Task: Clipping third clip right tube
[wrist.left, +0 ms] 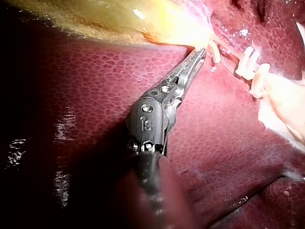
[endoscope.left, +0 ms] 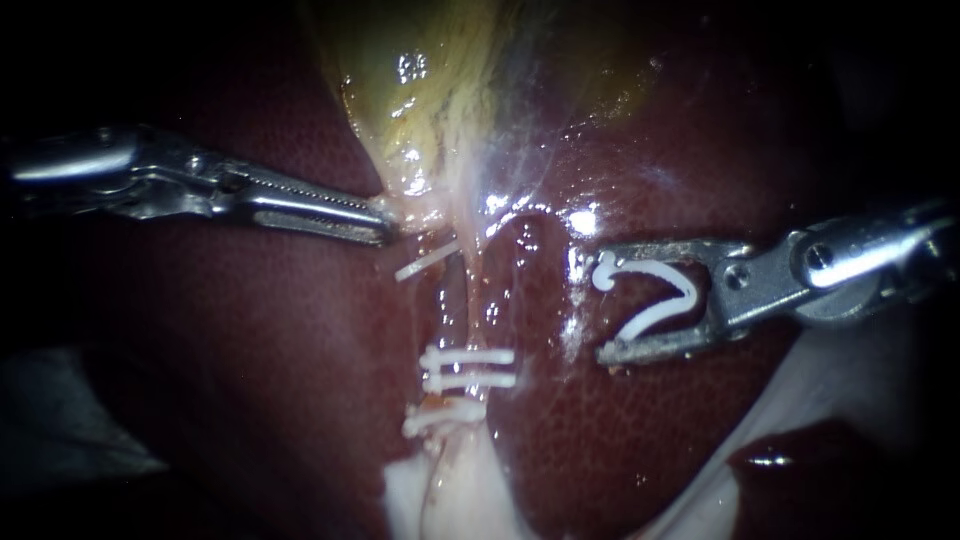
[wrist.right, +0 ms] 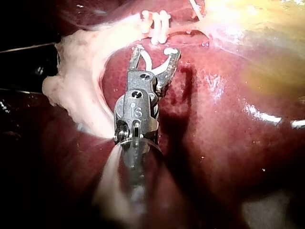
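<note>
Our L instrument (endoscope.left: 385,228) comes in over the liver (endoscope.left: 250,350). Its jaws are clenched, at the very tips, on pale tissue at the narrow end of the gallbladder (endoscope.left: 430,80). L wrist view agrees: L instrument (wrist.left: 200,53) w/ jaws together, tips biting the yellow-white edge of the gallbladder (wrist.left: 119,19), liver (wrist.left: 95,95) underneath.

The tube (endoscope.left: 455,305) runs from the gallbladder down to the fat (endoscope.left: 450,500). It carries a slanted clip (endoscope.left: 425,262) just under the L jaws. Lower down is a clip pair (endoscope.left: 470,357) set close together, then a low clip (endoscope.left: 440,420) near the fat. We can't tell if this is one tube or two lying side by side, so we can't say which is the right tube.

Our R instrument (endoscope.left: 597,305) grasps the open clip (endoscope.left: 660,312). The jaws stand wide apart w/ one clip leg against each jaw, hinge back toward the shaft, mouth facing the tube. The open clip sits to the right of the tube in the endoscope view, not touching it, glossy liver btw them. It is approx level w/ the stretch btw slanted clip and clip pair. R wrist view: R instrument (wrist.right: 157,51) w/ the open clip (wrist.right: 147,61) in spread jaws, just short of the clip pair (wrist.right: 159,26) ahead.
</note>
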You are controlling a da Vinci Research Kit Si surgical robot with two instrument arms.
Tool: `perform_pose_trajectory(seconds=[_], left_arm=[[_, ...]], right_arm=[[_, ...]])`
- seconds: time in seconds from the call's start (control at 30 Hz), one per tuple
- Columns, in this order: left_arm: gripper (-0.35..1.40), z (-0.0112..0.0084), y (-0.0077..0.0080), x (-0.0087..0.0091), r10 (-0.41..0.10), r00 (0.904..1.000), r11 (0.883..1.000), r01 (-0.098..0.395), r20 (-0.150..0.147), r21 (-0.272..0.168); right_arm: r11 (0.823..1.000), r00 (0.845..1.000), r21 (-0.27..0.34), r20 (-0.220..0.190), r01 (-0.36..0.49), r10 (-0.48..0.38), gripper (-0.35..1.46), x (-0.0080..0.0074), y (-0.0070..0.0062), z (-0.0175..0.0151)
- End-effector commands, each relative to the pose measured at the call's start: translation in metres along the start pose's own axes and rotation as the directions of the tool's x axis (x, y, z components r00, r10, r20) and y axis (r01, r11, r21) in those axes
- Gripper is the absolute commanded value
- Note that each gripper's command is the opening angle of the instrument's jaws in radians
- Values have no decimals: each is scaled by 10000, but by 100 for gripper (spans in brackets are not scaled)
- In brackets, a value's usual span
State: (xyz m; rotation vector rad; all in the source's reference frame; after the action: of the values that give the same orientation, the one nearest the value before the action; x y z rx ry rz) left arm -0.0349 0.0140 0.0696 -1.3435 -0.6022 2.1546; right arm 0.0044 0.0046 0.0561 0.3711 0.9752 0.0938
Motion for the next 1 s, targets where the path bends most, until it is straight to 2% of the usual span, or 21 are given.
perform_pose_trajectory(seconds=[0.03,0.13,0.23,0.4,0.53,0.67,0.8,1.0], left_arm=[[-35,-2,0,0,-2,10000,10000,2,-3,-18],[-35,-12,1,5,-27,10000,10000,27,-2,-60],[-35,-29,3,18,-104,9999,9999,104,15,34],[-35,-67,10,48,-43,9990,9997,53,-442,222],[-35,-86,19,64,86,9975,9995,-65,-700,304],[-35,-86,27,64,81,9975,9994,-56,-701,352],[-35,-83,27,61,101,9975,9992,-74,-701,384],[-35,-83,27,60,103,9975,9992,-76,-701,383]], right_arm=[[10000,10000,-4,-3,-2,2,50,0,0,0],[10000,10000,-2,-3,-1,1,50,0,0,-1],[10000,10000,0,-4,-1,1,50,0,0,-1],[10000,10000,0,-4,-1,1,50,0,0,-1],[10000,10000,1,-4,-2,2,50,0,0,-1],[10000,10000,-1,-4,-5,5,50,0,0,-1],[10000,10000,-49,-51,-13,13,50,0,0,-1],[9999,9991,129,-412,-69,74,50,3,2,3]])
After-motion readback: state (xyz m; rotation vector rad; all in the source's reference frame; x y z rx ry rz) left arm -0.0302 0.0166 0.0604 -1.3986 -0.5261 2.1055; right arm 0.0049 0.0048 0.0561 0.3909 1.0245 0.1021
